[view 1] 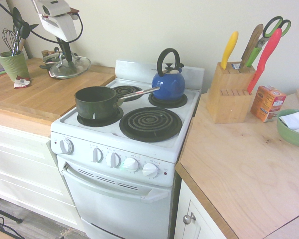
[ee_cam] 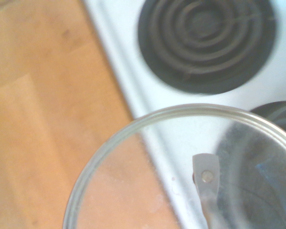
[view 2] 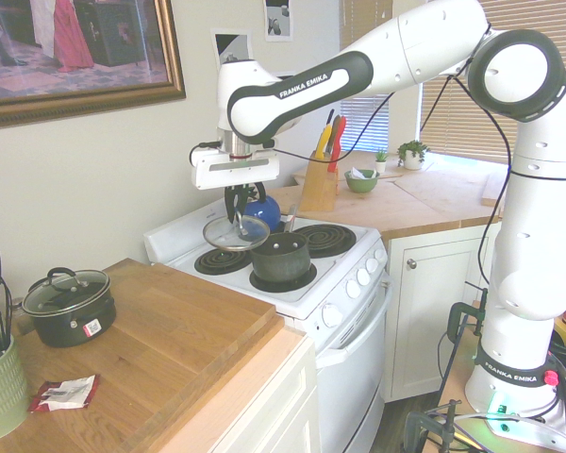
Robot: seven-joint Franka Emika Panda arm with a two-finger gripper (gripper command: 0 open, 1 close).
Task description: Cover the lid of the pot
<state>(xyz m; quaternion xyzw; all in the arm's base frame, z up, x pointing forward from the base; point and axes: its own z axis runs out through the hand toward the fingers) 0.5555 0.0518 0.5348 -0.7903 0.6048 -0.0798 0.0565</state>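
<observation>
My gripper (view 1: 68, 58) (view 2: 236, 213) is shut on the looped top handle of the lid (view 1: 70, 66) (view 2: 236, 232), a round clear glass disc with a metal rim. The lid hangs in the air, slightly tilted, over the seam between the wooden counter and the stove's left edge. In the wrist view the lid's rim (ee_cam: 181, 110) fills the lower part, with counter and stove showing through the glass. The pot (view 1: 96, 101) (view 2: 281, 257), a dark saucepan with a long silver handle, stands uncovered on the stove's front left burner, beside and a little below the lid.
A blue kettle (view 1: 168, 79) sits on the back right burner. A small black two-handled pot (view 2: 68, 304) with its own lid and a green utensil cup (view 1: 13, 64) stand on the wooden counter (view 1: 50, 97). A knife block (view 1: 231, 92) stands on the counter on the stove's other side.
</observation>
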